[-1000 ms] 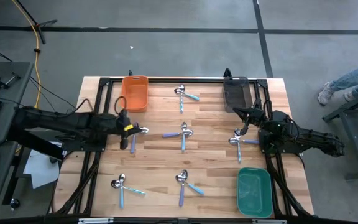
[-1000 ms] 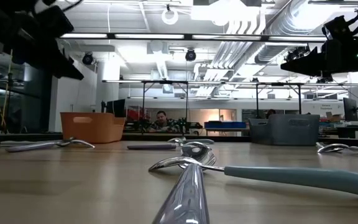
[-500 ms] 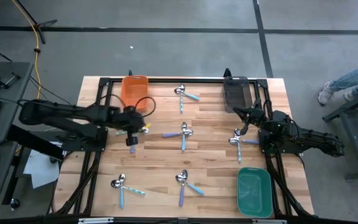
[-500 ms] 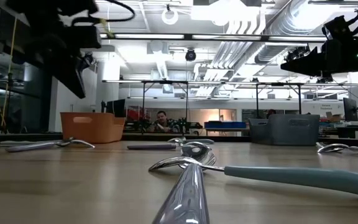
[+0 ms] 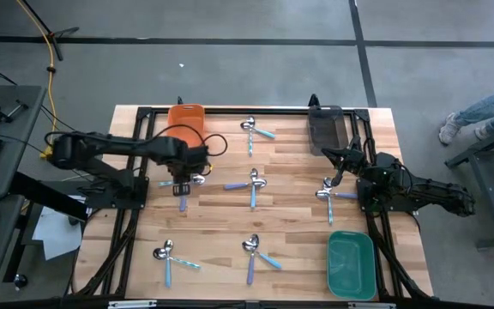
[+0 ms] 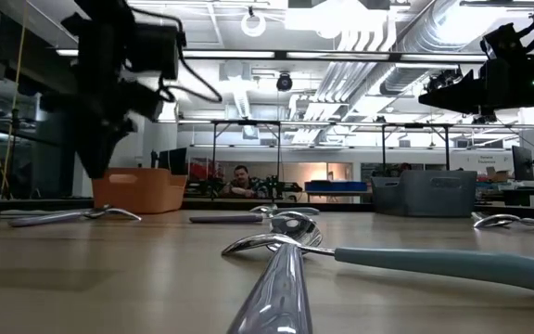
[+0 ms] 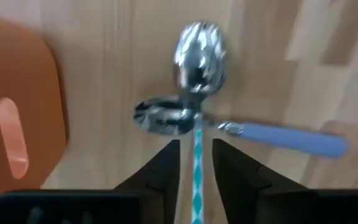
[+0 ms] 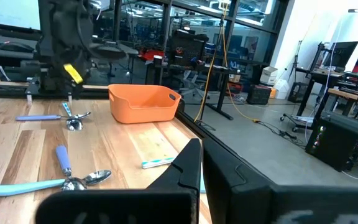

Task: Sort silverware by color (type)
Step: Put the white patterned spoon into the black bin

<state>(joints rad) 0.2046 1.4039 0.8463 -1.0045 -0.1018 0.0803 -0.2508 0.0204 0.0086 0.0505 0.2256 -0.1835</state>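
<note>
Hovering just beside the orange bin, the left end effector has its fingers narrowly parted around a teal-patterned spoon crossing a blue-handled spoon on the worktop. Right end effector waits closed near the grey bin.

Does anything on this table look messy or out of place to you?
Mostly tidy: the spoons lie in crossed pairs on the table, none in the bins. One oddity: the left gripper hovers by the orange bin over a pair, its fingers straddling a teal-patterned handle. Nothing looks spilled or broken.
</note>
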